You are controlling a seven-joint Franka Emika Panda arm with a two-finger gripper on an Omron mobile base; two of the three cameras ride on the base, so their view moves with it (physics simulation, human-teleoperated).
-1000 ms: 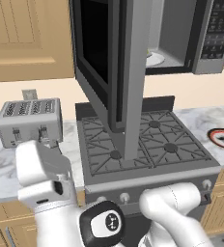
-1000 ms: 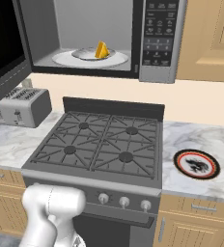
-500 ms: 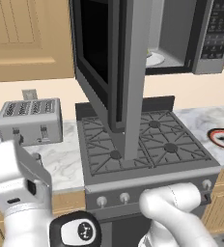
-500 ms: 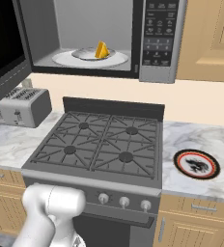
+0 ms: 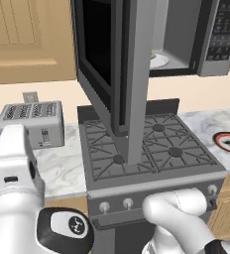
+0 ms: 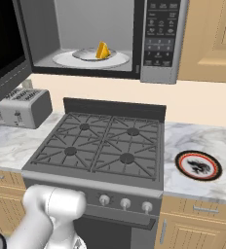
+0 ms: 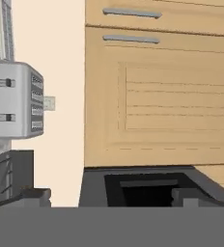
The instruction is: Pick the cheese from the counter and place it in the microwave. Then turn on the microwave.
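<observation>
1. One task thing is already home: the cheese (image 6: 103, 50) sits at the middle of the white turntable (image 6: 66, 59) inside the microwave (image 6: 160, 73), not on the counter (image 6: 195, 138)
2. The gripper's jaws are spread as wide as they go and hold nothing; the hand view has no object close in front of it
3. The step in hand, as I judge it, is shutting the door (image 5: 107, 64), which stands swung out over the stove (image 6: 100, 146), and then starting the oven
4. To do it well, bring the hand up from low at the left, straight to the door's outer face, and push near its free edge rather than near the hinge, so the swing is easy
5. Follow the door's arc until it meets the frame, and keep the arm off the toaster (image 5: 32, 121) at the counter's left end
6. Then press one fingertip squarely on the button panel (image 6: 159, 39); which key starts it is too small to read
7. The right base view looks into the cavity and shows the cheese; in the left base view the door's edge hides it, but that view shows how far the door juts out
8. The hand view, rolled on its side, gives the toaster (image 7: 12, 99) and a wooden cabinet (image 7: 157, 96)
</observation>
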